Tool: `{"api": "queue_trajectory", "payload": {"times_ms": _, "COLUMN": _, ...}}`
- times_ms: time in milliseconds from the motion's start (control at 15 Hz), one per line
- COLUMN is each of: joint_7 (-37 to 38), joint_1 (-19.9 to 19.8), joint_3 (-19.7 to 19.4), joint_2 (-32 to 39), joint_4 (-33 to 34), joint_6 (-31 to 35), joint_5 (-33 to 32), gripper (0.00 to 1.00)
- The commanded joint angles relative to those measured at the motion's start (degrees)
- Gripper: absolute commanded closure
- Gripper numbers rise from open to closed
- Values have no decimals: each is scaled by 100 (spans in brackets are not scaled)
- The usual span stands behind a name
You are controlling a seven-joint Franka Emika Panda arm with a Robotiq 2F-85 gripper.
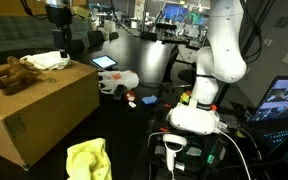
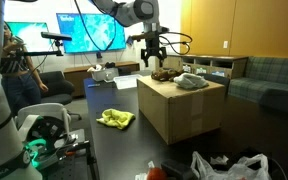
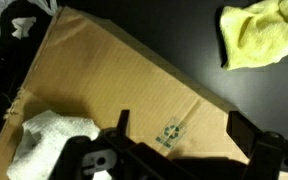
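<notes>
My gripper [image 3: 182,138] is open and empty. It hangs above a large cardboard box [image 3: 124,75], over a bare part of the top with a recycling mark. In both exterior views the gripper [image 1: 59,42] [image 2: 152,58] is above the box [image 1: 44,105] [image 2: 179,110]. A white cloth [image 3: 46,140] [image 1: 46,61] [image 2: 192,81] lies on the box top beside the gripper. A brown plush toy [image 1: 9,75] [image 2: 164,73] lies next to the cloth; it is out of the wrist view.
A yellow cloth [image 3: 259,35] [image 1: 89,160] [image 2: 116,118] lies on the dark table beside the box. A white plastic bag [image 1: 119,80] [image 2: 229,165] [image 3: 19,20] lies past the box. The robot base [image 1: 199,110] stands beside the table. Monitors and desks are behind.
</notes>
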Motion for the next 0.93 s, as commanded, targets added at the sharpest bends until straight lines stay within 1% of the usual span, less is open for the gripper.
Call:
{"api": "queue_trajectory", "payload": {"times_ms": 0, "joint_7": 7, "joint_1": -816, "joint_3": 851, "joint_2": -866, "joint_4": -1414, "joint_6": 389, "joint_5": -177, "gripper": 0}}
{"api": "queue_trajectory", "payload": {"times_ms": 200, "joint_7": 33, "joint_1": -1256, "joint_3": 1174, "joint_2": -1282, "joint_4": -2368, "joint_6": 751, "joint_5": 26, "gripper": 0}}
{"api": "queue_trajectory", "payload": {"times_ms": 400, "joint_7": 26, "joint_1": -1528, "joint_3": 1353, "joint_2": -1591, "joint_4": -3200, "joint_6": 1169, "joint_5": 269, "gripper": 0}}
{"api": "queue_trajectory", "payload": {"times_ms": 600, "joint_7": 67, "joint_1": -1624, "joint_3": 1479, "joint_2": -1795, "joint_4": -3883, "joint_6": 1576, "joint_5": 492, "gripper": 0}}
{"api": "queue_trajectory", "payload": {"times_ms": 867, "joint_7": 161, "joint_1": -1579, "joint_3": 1658, "joint_2": -1899, "joint_4": -4534, "joint_6": 2047, "joint_5": 772, "gripper": 0}}
